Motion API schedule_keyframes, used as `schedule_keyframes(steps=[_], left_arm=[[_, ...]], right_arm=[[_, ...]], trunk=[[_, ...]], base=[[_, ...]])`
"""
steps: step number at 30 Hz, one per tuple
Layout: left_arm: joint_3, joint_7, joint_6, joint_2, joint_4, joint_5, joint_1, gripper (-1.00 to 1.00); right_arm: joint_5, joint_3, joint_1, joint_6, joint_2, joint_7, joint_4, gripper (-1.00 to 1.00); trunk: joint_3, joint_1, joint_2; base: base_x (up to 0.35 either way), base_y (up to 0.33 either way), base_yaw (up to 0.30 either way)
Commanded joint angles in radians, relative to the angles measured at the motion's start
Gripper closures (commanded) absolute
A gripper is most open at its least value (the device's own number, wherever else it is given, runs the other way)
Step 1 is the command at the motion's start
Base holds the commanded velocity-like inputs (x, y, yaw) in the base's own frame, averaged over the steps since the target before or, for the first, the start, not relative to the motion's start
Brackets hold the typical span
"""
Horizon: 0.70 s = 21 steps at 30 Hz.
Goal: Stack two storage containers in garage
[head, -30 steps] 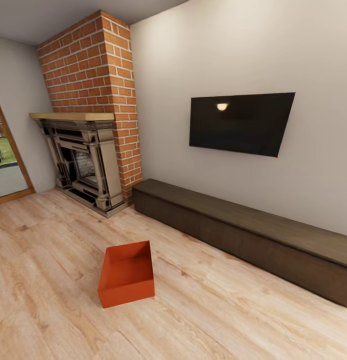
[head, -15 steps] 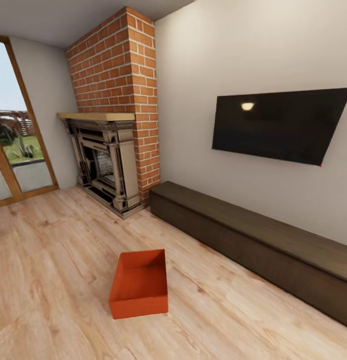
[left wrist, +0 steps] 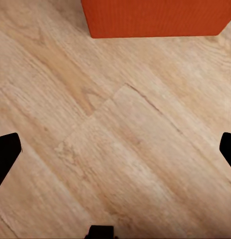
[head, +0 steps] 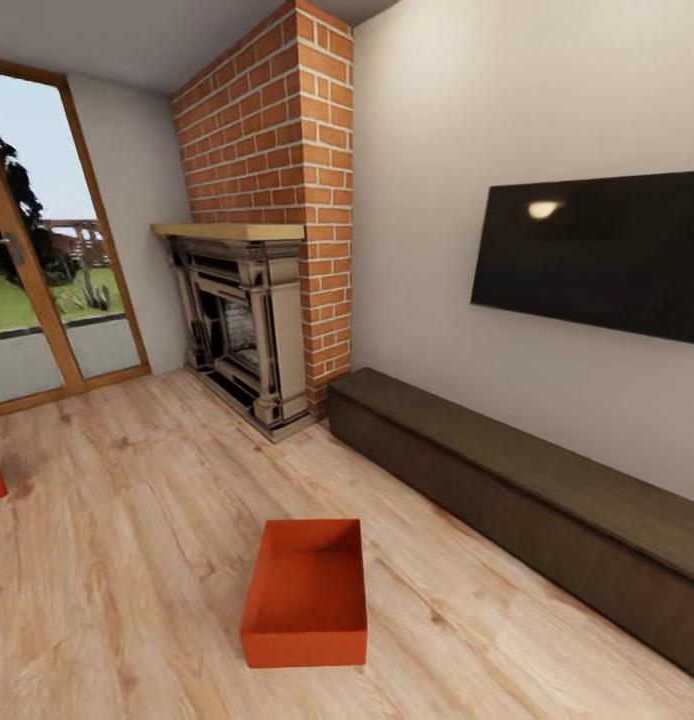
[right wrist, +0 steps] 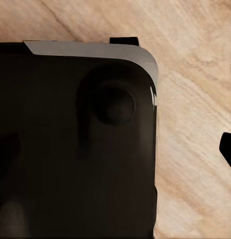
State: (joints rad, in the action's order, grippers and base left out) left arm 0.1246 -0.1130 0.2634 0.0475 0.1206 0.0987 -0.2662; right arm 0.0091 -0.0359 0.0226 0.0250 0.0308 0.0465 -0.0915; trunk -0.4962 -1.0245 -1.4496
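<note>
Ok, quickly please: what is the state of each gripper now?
Left gripper: open, holding nothing.
Right gripper: cannot be told.

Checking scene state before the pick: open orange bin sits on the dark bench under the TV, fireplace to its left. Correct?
Not quite. The head view shows the open orange bin sitting on the light wood floor, in front of the dark bench under the TV, not on it. The fireplace is to its left, as you said.

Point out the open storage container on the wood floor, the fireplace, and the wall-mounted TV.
storage container point(head: 307, 570): head view, on its inside bottom.
fireplace point(head: 242, 330): head view, on the dark surround beside the opening.
TV point(head: 607, 255): head view, on the middle of the black screen.
</note>
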Motion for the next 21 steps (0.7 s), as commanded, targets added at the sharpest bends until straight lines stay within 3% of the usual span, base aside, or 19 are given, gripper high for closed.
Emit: schedule_keyframes(steps=[1,21], left_arm=[[0.009,-0.004,0.004,0.0,-0.001,0.01,-0.001,-1.0],[0.009,-0.003,0.01,0.0,-0.001,0.01,-0.001,-1.0]], right_arm=[[0.001,-0.004,0.0,0.003,0.0,0.004,0.001,-1.0],[0.0,-0.004,-0.001,0.003,-0.004,0.004,0.025,-1.0]], trunk=[[-0.001,-0.001,0.0],[-0.004,-0.001,0.0]], base=[[0.311,0.132,0.015],[0.288,0.139,0.002]])
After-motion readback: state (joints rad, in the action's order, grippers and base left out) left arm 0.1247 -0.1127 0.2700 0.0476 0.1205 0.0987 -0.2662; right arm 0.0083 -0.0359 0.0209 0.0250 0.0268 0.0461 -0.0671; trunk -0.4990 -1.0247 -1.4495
